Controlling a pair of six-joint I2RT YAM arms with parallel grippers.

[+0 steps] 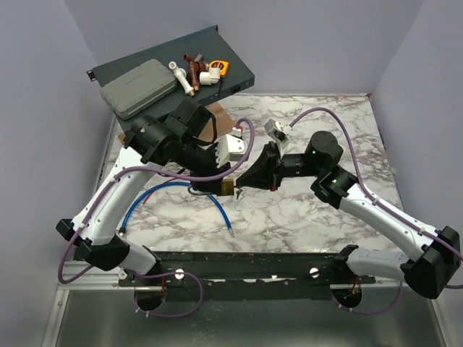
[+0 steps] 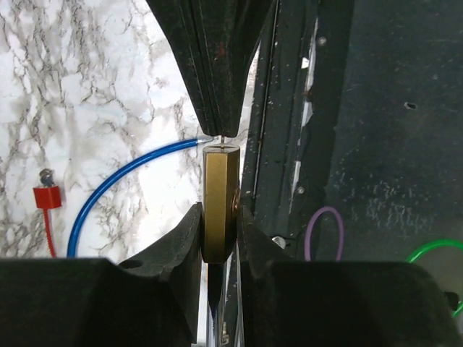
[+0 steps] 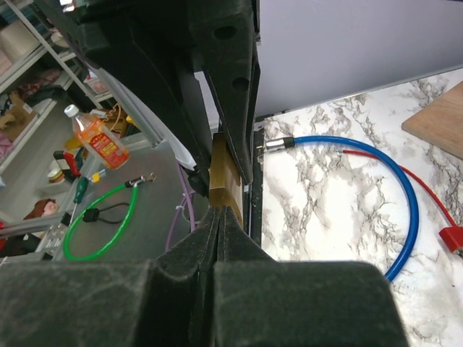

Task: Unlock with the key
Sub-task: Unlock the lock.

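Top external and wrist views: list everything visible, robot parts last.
padlock: one, brass, clamped in the left hand
key: one, small, at the padlock
cable: one, blue, on the table
lead: one, red, beside the cable
board: one, brown wood, under the left arm
rack unit: one, dark grey, at the far edge
case: one, grey, on the rack unit
tape measure: one, orange, there too
table: one, white marble
left hand: one, black, shut on the padlock
right hand: one, black, shut, at the padlock
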